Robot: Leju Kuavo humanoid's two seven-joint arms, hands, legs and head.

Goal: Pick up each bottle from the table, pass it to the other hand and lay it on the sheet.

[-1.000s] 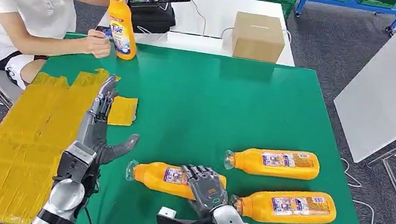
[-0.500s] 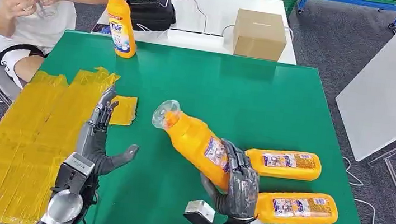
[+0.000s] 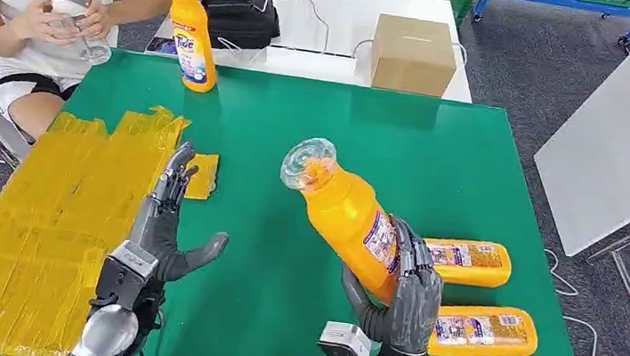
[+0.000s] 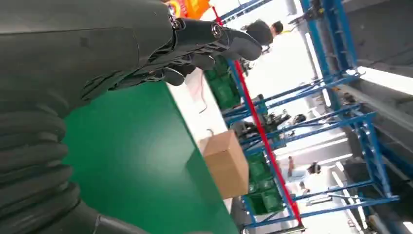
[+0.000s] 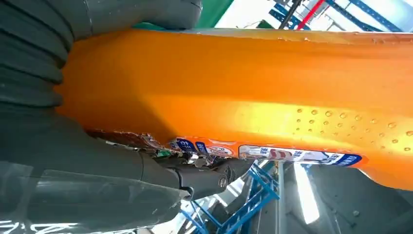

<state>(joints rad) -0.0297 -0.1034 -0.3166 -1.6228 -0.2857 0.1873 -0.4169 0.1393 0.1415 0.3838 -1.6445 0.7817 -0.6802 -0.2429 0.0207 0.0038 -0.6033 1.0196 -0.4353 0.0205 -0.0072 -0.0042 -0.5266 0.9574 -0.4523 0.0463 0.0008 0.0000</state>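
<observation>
Right hand [image 3: 401,295] grips an orange bottle [image 3: 348,213] around its lower body, raised clear of the green table [image 3: 334,135] and tilted, its clear cap [image 3: 309,161] toward 11 o'clock. Orange liquid appears to fill it, though the label [image 5: 292,155] hides part of the wall. Left hand [image 3: 165,219] is spread and holds nothing, fingers [image 3: 175,176] pointing to 12 o'clock, thumb [image 3: 200,252] out to 3 o'clock, at the edge of the yellow sheet [image 3: 48,210].

At 3 o'clock of the right hand, two more orange bottles lie on their sides: the farther lying bottle [image 3: 467,262] and the nearer lying bottle [image 3: 482,330].

At 11 o'clock on the table's far corner, an upright orange bottle [image 3: 192,34]. To the left of it, a seated person [image 3: 35,12] holds a clear object. At 12 o'clock, on a white table [image 3: 347,20], a cardboard box [image 3: 410,55] and a black device [image 3: 241,8].
</observation>
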